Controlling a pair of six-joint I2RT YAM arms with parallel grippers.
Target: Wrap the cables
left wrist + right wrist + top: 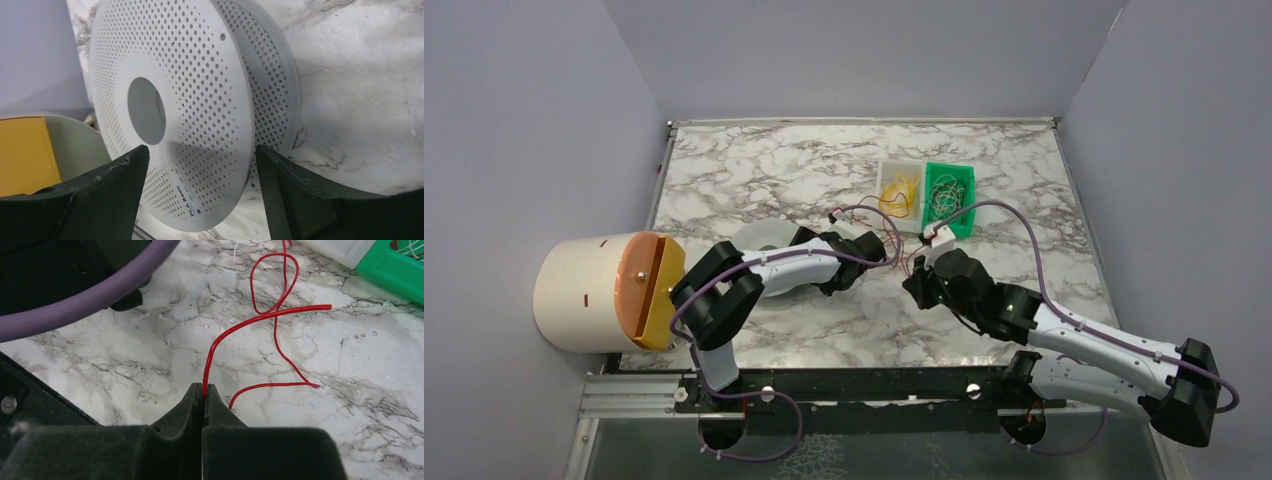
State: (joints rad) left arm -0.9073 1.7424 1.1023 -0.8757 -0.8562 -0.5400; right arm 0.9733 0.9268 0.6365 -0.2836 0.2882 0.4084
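The right gripper [203,390], in front of the green bin [400,270], is closed tight on the red wire [300,309], which loops towards that bin. Well left of the bin, the left gripper [200,150] stands wide open and empty, facing a grey perforated spool [200,75].

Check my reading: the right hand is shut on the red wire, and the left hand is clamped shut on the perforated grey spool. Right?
Not quite. The left hand is open, not clamped: the left wrist view shows its fingers spread apart with the perforated grey spool ahead of them. The right hand is indeed shut on the red wire.
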